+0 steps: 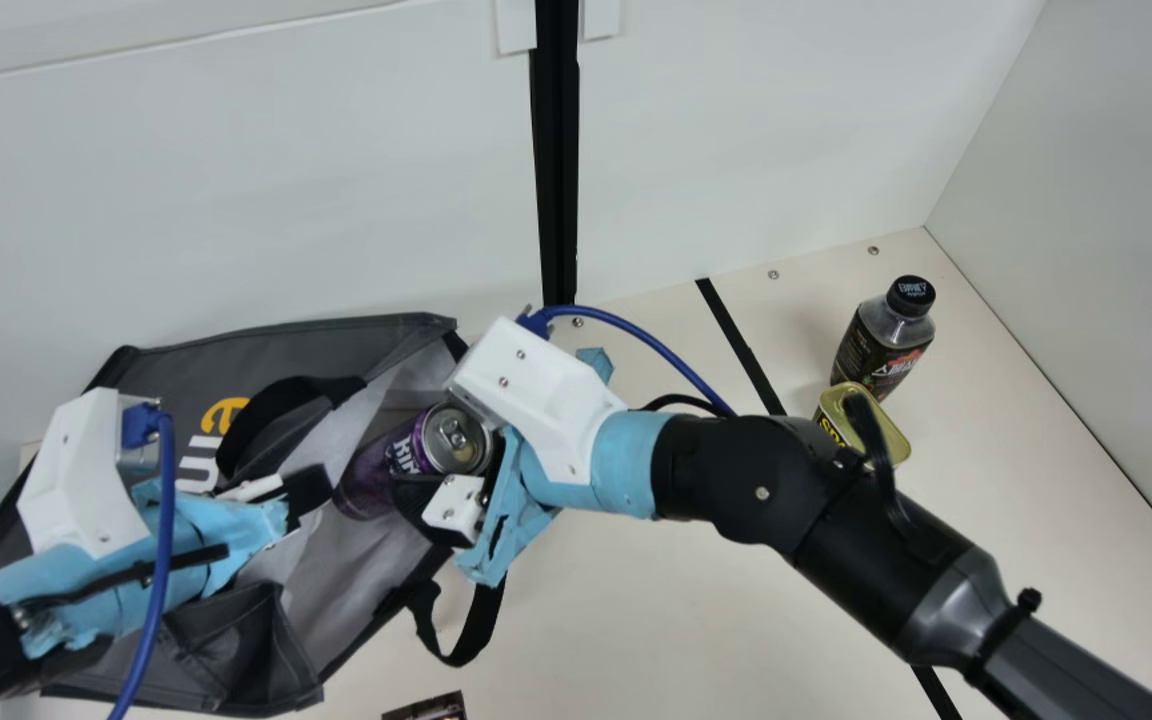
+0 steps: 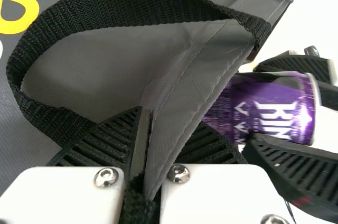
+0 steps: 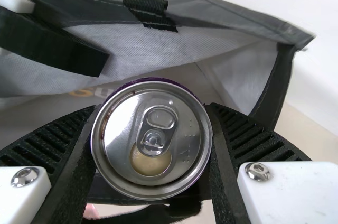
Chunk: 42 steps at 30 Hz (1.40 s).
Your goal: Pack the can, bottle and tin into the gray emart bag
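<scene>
At eight o'clock I see the left gripper (image 1: 308, 490) pinching the bag (image 1: 166, 350), the right gripper (image 1: 441, 455) clasping the can (image 1: 456, 440) at its mouth.

The left arm (image 1: 101, 590) angles in from the table's (image 1: 696, 610) left side, its gripper (image 1: 308, 490) pinching the bag's rim (image 2: 182, 121) between 2 nearly touching fingers. The right arm (image 1: 756, 480) slants across from the table's right side, bent at the wrist, its gripper (image 1: 431, 435) facing the left one, 2 parted fingers clamping the can (image 3: 152, 139).
</scene>
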Motion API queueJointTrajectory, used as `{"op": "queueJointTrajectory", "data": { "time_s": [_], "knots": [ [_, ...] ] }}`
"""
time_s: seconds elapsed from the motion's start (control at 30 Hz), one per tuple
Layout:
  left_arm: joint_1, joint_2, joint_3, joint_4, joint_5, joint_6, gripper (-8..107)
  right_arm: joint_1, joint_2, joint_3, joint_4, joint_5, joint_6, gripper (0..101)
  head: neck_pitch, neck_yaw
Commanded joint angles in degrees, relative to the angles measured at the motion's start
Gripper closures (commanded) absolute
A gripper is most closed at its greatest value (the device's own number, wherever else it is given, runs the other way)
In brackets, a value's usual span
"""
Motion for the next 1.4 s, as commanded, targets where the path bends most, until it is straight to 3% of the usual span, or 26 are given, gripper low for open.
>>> {"op": "queueJointTrajectory", "data": {
  "time_s": [0.0, 0.63, 1.23, 1.37],
  "knots": [
    [0.0, 0.0, 0.0, 0.0, 0.0, 0.0, 89, 0.16, 0.69, 0.06, 0.92, -0.14, -1.12, 101, -1.3, -0.05],
    [0.0, 0.0, 0.0, 0.0, 0.0, 0.0, 89, 1.61, 7.93, -0.32, 9.71, -2.48, -10.6, 101, -1.3, -0.05],
    [0.0, 0.0, 0.0, 0.0, 0.0, 0.0, 89, 1.91, 13.47, -1.69, 13.85, -2.6, -16.51, 101, -1.3, -0.05],
    [0.0, 0.0, 0.0, 0.0, 0.0, 0.0, 89, 1.86, 14.27, -2.08, 14.18, -2.55, -17.15, 90, -1.3, -0.05]
  ]
}}
